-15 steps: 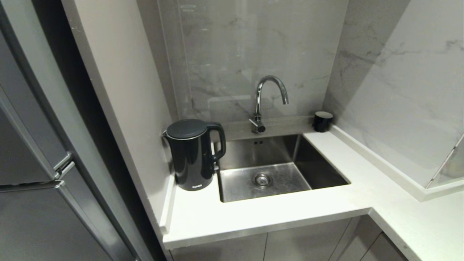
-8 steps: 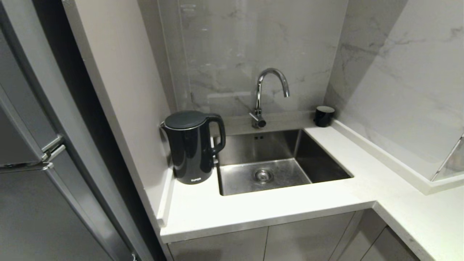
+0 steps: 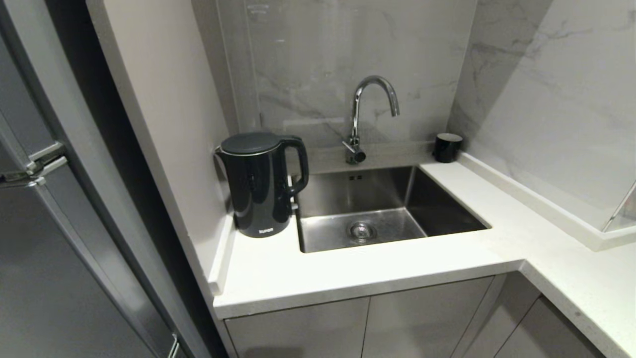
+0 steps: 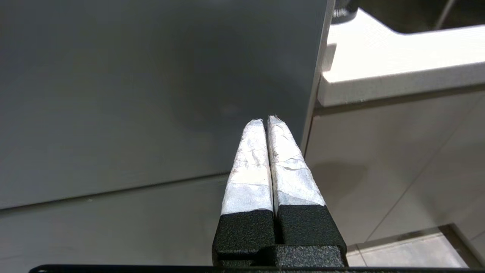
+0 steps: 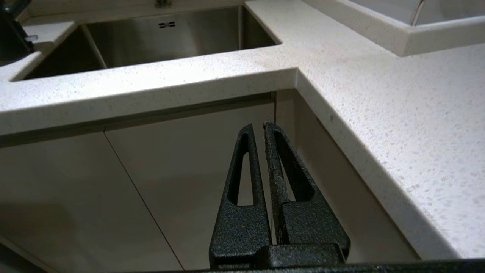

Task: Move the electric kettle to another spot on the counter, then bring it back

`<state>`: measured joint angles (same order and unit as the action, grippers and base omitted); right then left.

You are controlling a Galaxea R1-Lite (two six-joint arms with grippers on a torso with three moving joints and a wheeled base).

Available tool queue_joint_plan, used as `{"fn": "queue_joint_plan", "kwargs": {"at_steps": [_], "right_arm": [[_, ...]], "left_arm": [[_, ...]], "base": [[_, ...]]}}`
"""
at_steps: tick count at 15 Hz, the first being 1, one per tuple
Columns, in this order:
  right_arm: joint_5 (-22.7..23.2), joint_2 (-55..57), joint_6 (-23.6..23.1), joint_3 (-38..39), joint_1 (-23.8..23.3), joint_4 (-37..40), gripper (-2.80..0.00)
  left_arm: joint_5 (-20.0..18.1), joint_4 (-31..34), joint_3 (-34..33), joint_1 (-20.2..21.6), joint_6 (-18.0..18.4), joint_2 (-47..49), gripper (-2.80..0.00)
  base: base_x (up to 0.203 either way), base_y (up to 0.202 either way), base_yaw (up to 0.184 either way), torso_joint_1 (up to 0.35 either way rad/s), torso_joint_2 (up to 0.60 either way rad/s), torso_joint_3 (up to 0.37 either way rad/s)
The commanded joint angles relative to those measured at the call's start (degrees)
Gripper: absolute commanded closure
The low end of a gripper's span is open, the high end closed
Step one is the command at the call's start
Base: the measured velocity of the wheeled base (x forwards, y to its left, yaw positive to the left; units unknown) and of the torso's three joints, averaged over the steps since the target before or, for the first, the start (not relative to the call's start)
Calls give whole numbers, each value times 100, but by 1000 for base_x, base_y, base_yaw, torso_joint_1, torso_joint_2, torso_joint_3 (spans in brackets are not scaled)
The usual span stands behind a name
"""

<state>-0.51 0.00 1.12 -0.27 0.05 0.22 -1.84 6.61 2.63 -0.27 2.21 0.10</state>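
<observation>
The electric kettle (image 3: 262, 184) stands upright on the counter (image 3: 348, 271), tucked into the left corner hard against the side wall panel (image 3: 164, 114), its lid shut and its loop handle turned toward the sink (image 3: 382, 211) just beside it. The sink is a square steel basin sunk into the white speckled top; there is nothing in it that I can see, only the round drain (image 3: 361, 230) in the middle of its floor. A curved chrome tap (image 3: 370, 112) rises behind the basin. On the far right corner of the worktop, against the marbled wall, sits a small black cup (image 3: 447, 147); I cannot tell from here what, if anything, is inside it. Whether the kettle holds water cannot be told either, its body being opaque black. Grey cabinet doors (image 3: 357, 328) run beneath the counter, and a tall grey fridge (image 3: 54, 248) fills the left side of the room. Neither arm reaches over the worktop. The left gripper (image 4: 266, 120) hangs low in front of the fridge panel, below the counter edge, its taped fingers pressed together on nothing. The right gripper (image 5: 258, 127) sits low before the cabinet doors under the counter's inner corner, its black fingers closed with only a hairline between them, holding nothing.
</observation>
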Motion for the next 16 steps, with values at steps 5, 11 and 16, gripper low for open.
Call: {"fn": "queue_joint_plan", "kwargs": {"at_steps": [5,11,16], "right_arm": [[-1,8,2,0,3,4,0],[-1,9,-7,0,4,2,0],[7,0,-68,9,3,-40,0]], "left_arm": [[0,7,0,0,-1,8,0],[0,7,0,0,2,8,0],[0,7,0,0,7,8,0]], "base": [[0,0,0,-157,537,376],[0,0,0,-108,497,388],[0,0,0,-40,346,295]]}}
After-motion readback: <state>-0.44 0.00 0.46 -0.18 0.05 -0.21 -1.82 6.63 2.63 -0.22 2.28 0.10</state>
